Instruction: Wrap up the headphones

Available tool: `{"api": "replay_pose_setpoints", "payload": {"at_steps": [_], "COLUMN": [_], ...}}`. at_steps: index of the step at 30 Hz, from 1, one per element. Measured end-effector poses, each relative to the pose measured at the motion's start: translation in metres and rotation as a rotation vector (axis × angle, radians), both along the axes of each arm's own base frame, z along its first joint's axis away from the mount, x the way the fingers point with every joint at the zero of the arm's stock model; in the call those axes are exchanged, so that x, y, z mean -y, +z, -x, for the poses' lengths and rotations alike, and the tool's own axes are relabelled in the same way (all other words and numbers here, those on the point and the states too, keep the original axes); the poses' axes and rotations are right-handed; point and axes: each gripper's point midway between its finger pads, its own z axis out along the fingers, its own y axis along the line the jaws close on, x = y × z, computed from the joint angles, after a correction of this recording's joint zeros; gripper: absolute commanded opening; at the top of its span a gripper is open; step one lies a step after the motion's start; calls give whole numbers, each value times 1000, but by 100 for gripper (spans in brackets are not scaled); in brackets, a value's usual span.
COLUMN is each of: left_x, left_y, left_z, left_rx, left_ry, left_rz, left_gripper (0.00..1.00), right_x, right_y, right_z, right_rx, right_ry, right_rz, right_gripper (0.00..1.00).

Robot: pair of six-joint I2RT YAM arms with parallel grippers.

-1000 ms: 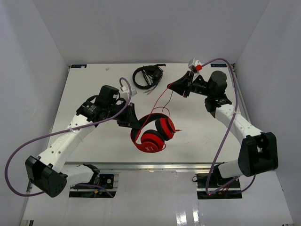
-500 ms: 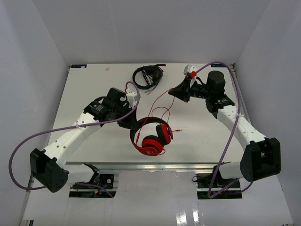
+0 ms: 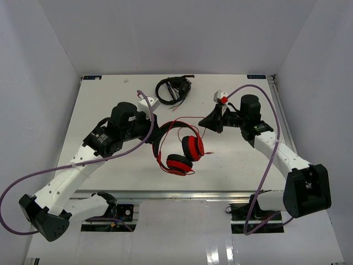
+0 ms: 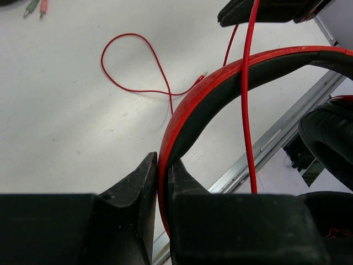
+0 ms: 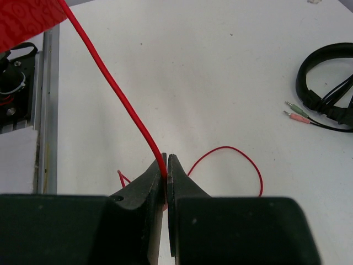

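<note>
Headphones (image 3: 179,146), red, are suspended from the left jaws, which are clenched on the red headband (image 4: 220,83). The band is pinched edge-on between the two jaws and arches away from them to the right. Both ear cups (image 3: 192,147) hang on the near side of the left jaws, over the near part of the bench (image 3: 110,105); whether they touch the bench cannot be determined. The black inner padding of one cup is visible at the right edge of the left wrist view.

The thin red cable (image 4: 246,110) crosses the outside of the headband just beyond the left jaws and bends over in a curve to the right jaws. The right jaws are clenched on this cable, gripping it at their tips; from there it leads slackly up and to the left in the right wrist view. Past the right jaws the slack cable lies on the bench in an open loop (image 5: 231,152), between the two sets of jaws.

The right jaws stand ahead of the left jaws, near but apart from the headband.

A set of black headphones (image 3: 172,88) lies on the bench well beyond the left jaws, with green and pink plugs (image 5: 295,110) just beside it
</note>
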Motion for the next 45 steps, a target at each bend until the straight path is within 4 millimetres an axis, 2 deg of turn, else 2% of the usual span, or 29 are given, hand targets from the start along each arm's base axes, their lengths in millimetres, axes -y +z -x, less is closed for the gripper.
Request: {"api": "replay_pose_setpoints", "payload": {"at_steps": [5, 13, 18, 23, 27, 30, 36, 40, 45], "left_x": [3, 2, -6, -18, -21, -17, 2, 7, 5], "left_y": [9, -5, -18, -23, -23, -17, 15, 34, 48], "left_z": [-6, -11, -13, -20, -21, -20, -15, -13, -16], "left_rx": [37, 9, -9, -3, -9, -19, -22, -15, 4], "left_ry": [11, 29, 63, 132, 157, 155, 114, 106, 130], "left_rz": [24, -12, -62, -106, -108, -78, 50, 107, 120], "left_gripper": [0, 0, 0, 0, 0, 0, 0, 0, 0], "right_x": [0, 9, 17, 22, 23, 22, 18, 17, 16], "right_y": [7, 46, 51, 55, 49, 34, 11, 7, 4], "right_z": [9, 11, 5, 5, 11, 15, 13, 14, 23], "right_rx": [14, 106, 100, 110, 101, 57, -37, -63, -64], "right_ry": [17, -7, -31, -41, -30, -13, 15, 33, 58], "right_rz": [-22, -88, -101, -114, -116, -111, -109, -115, -136], "right_gripper": [8, 8, 8, 8, 8, 9, 10, 10, 8]}}
